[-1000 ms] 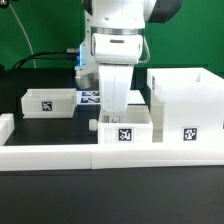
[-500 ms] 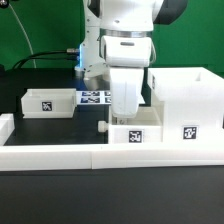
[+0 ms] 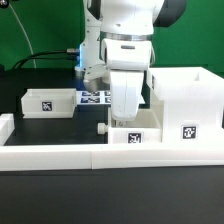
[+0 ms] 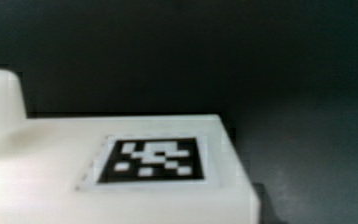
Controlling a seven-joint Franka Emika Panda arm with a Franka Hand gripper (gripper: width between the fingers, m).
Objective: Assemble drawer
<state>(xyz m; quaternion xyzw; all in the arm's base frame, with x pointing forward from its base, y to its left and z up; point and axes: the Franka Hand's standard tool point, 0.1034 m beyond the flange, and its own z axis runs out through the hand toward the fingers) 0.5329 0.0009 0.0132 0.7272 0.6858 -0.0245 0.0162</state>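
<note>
At the exterior view's left, a long low border rail (image 3: 60, 155) is seen along the near edge of the black counter (image 3: 50, 128), with a short upturned end at the far left. Behind it the left tray (image 3: 62, 101) is set, a small shallow white box with one black-and-white square tag on its near wall. Open dark counter is left between this tray and the rail, and on the tray's left. The marker board (image 3: 92, 97) is seen lying flat just to the tray's right, further back.

Towards the centre, a small white stub (image 3: 101, 127) is found just beside the left corner of the middle tray (image 3: 150, 135). This tray is placed close against the rail, and a tag is carried on its near wall. The tool (image 3: 124, 118) is lowered right over this tray, with its tips hidden behind the tray's wall. Whether it is spread or pressed together cannot be told. In the blurred wrist view, a white tagged surface (image 4: 51, 150) is shown with dark counter beyond its edge.

At the right, the tall white box casing (image 3: 205, 120) is stood just beside the middle tray, open at the top and tagged on its near face.
</note>
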